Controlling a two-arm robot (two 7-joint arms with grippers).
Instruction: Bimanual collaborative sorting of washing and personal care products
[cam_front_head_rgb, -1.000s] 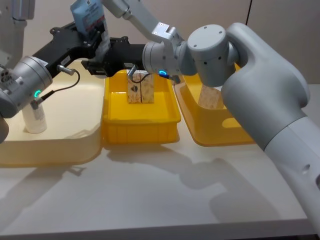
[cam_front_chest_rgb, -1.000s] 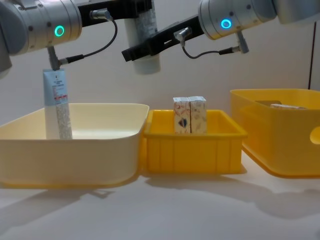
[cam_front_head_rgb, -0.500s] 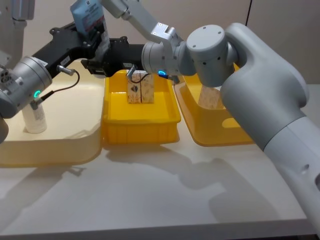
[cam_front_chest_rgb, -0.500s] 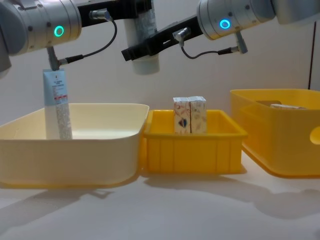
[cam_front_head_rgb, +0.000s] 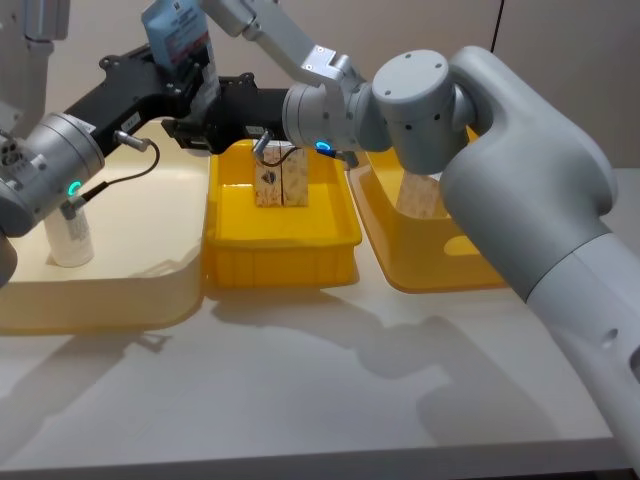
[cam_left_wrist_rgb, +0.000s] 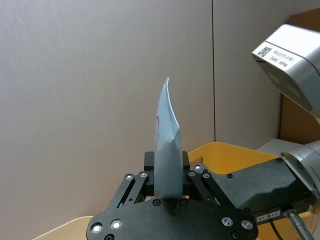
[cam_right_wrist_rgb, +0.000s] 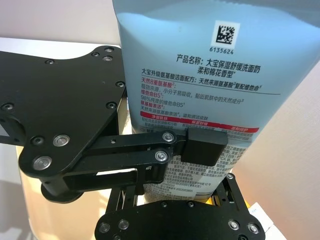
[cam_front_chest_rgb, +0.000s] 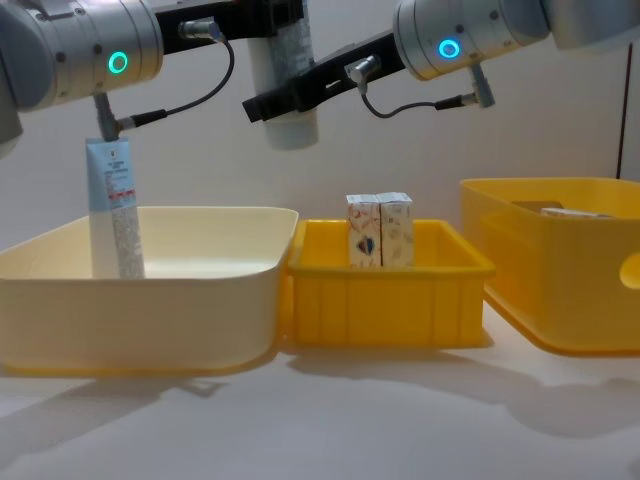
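**Two grippers hold one squeeze tube above the bins**

The cream bin (cam_front_head_rgb: 120, 290) is the largest container, smooth plastic with rounded corners, at about 9 o'clock on the table in the head view. A second squeeze tube (cam_front_chest_rgb: 112, 205) stands upright inside it on its white cap, light blue above with a small red mark. The big yellow bin (cam_front_head_rgb: 420, 255) with a rounded rim lies at 3 o'clock, and a cream-orange carton (cam_front_head_rgb: 422, 198) rests inside it. Between these two sits the small yellow bin (cam_front_head_rgb: 280, 235), rectangular with straight walls. Two small printed cartons (cam_front_chest_rgb: 380, 230) stand upright in it, touching side by side.

Above the border of the cream bin and the small yellow bin, the held squeeze tube (cam_right_wrist_rgb: 200, 70) hangs cap down, flat crimped end up. Its back is light blue with a data matrix code and the number 6135624, then lines of Chinese text in dark and red print; I cannot read them surely. The lower part is white.

The left gripper (cam_left_wrist_rgb: 167, 182), black metal with visible screws, has its fingers closed narrowly on the flat tube. The right gripper (cam_right_wrist_rgb: 175, 192) also clamps this tube, lower, near the cap.
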